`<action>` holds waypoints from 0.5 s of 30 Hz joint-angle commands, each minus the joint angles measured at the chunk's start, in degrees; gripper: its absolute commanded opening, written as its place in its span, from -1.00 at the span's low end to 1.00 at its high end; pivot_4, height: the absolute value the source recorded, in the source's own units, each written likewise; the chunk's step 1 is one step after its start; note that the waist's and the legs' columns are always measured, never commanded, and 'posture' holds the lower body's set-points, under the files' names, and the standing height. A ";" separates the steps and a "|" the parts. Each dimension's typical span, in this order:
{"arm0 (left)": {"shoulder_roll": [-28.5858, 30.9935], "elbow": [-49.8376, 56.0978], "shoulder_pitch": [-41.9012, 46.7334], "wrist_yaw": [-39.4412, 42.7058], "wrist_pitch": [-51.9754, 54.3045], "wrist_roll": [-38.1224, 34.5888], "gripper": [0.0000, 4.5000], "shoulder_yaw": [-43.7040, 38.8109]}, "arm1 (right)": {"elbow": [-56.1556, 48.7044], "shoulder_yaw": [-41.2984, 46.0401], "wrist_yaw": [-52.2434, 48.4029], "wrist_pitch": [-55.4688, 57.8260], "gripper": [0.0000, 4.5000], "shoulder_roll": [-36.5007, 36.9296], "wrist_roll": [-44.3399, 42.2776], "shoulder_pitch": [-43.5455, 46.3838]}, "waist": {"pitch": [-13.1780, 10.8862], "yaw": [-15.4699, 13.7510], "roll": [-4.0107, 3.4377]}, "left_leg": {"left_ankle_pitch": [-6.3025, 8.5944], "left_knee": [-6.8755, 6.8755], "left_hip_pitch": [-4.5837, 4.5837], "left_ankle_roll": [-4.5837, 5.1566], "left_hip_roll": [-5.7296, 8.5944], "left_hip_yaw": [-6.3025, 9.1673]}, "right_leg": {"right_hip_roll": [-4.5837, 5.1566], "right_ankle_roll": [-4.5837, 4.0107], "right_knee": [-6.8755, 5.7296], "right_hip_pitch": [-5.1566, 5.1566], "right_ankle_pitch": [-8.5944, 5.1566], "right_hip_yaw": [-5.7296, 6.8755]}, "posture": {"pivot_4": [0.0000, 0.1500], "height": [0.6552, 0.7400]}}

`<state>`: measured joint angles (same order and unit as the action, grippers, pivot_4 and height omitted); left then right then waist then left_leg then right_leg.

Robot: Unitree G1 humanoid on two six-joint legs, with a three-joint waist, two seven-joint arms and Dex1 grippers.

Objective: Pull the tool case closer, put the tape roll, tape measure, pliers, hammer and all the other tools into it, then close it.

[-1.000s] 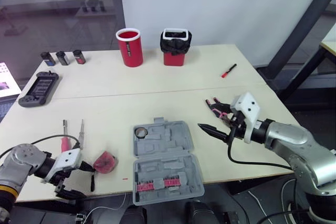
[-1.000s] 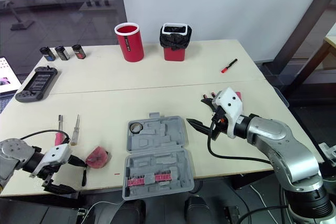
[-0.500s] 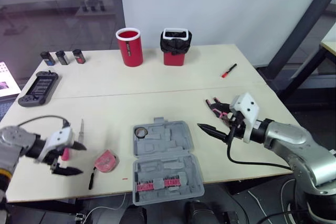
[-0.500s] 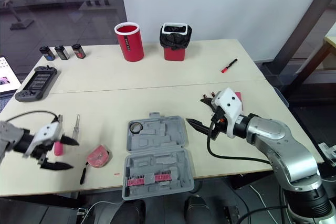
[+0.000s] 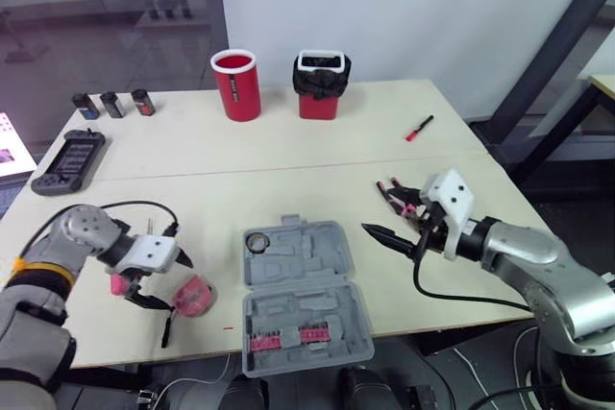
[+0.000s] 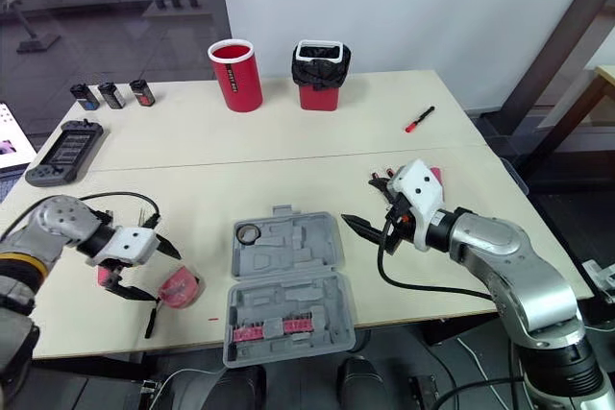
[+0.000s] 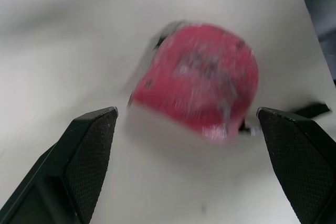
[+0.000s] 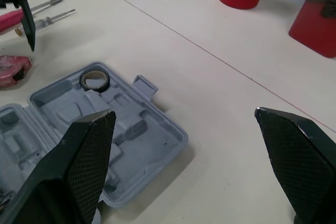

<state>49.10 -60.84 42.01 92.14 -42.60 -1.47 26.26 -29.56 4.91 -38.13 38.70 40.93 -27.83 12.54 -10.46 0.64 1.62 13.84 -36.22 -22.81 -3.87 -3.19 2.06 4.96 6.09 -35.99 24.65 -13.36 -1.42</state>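
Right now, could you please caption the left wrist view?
Open left tool framing the red tape measure on the table.

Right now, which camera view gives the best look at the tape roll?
The right wrist view: the tape roll lies large in a corner pocket of the open tool case, its hollow centre plain. The eye views show it as a small ring in the case's far left corner. The left wrist view faces the tape measure.
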 commanded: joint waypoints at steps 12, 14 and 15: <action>-2.91 -8.13 1.52 -3.39 -4.94 10.56 0.98 -0.82 | -4.67 3.55 2.09 2.09 1.00 0.78 -1.23 -1.38 | 0.02 0.15 -0.04 | 0.00 0.01 0.30 0.00 0.00 0.00 | 0.00 -0.02 -0.07 -0.19 0.02 0.00 | 1.00 0.97; -3.04 -8.54 1.59 -2.92 -4.00 10.48 0.76 -1.42 | -4.75 3.61 2.15 2.15 1.00 0.83 -1.24 -1.40 | 0.02 0.19 -0.04 | 0.00 0.01 0.35 0.00 -0.01 0.00 | 0.00 -0.06 -0.08 -0.20 0.04 0.00 | 1.00 0.97; -3.08 -8.65 1.61 -2.47 -3.64 10.33 0.61 -1.66 | -4.76 3.68 2.11 2.15 1.00 0.84 -1.24 -1.41 | 0.02 0.29 -0.04 | 0.00 0.01 0.36 0.01 -0.01 0.00 | 0.00 -0.07 -0.09 -0.20 0.05 0.00 | 1.00 0.97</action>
<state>45.72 -67.77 44.11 88.63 -47.49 6.27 24.26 -32.33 6.99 -36.31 40.98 41.15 -28.44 10.97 -10.44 0.93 1.58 13.84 -36.22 -22.45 -3.87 -3.22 2.06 4.94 6.01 -36.08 24.45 -13.31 -1.42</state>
